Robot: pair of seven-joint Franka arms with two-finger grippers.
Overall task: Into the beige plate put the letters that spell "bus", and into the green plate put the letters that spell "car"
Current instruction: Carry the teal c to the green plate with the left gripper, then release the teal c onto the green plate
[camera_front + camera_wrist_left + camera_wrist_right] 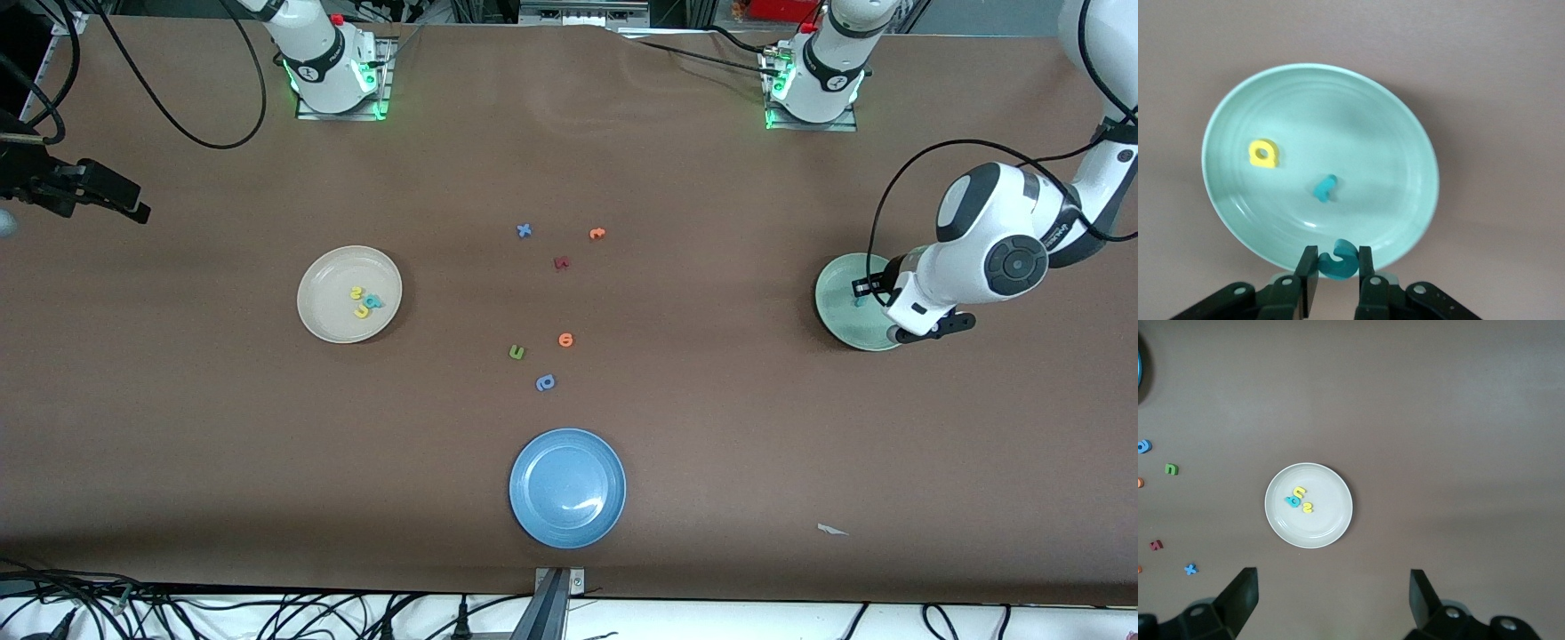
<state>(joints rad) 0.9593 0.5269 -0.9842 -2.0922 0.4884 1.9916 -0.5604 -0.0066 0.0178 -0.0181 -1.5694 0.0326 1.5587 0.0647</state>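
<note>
Front view: left gripper (876, 298) hanging over the green plate (840, 316) at the left arm's end of the table, fingers hidden there by the wrist. Beige plate (348, 293) toward the right arm's end, with the yellow "s" (356, 292), the yellow "u" (362, 310) and the teal "b" (376, 302) lying close together in it. Right arm drawn back high at the table's edge, waiting. Between the two plates, loose on the table: a blue "x" (524, 230), an orange letter (597, 233), a dark red letter (561, 262), another orange letter (565, 339), a green "u" (516, 352) and a blue rounded letter (545, 383). Blue plate (567, 487) nearest the camera.

Left wrist view: fingers (1307, 273) drawn narrow and clamped on the teal "c" (1339, 259), held just above the rim of the green plate. Inside that plate, well apart, the yellow "a" (1263, 153) and the thin teal "r" (1325, 188).

Right wrist view: right gripper (1333, 597) spread wide and holding nothing, high above the beige plate with its three letters.
</note>
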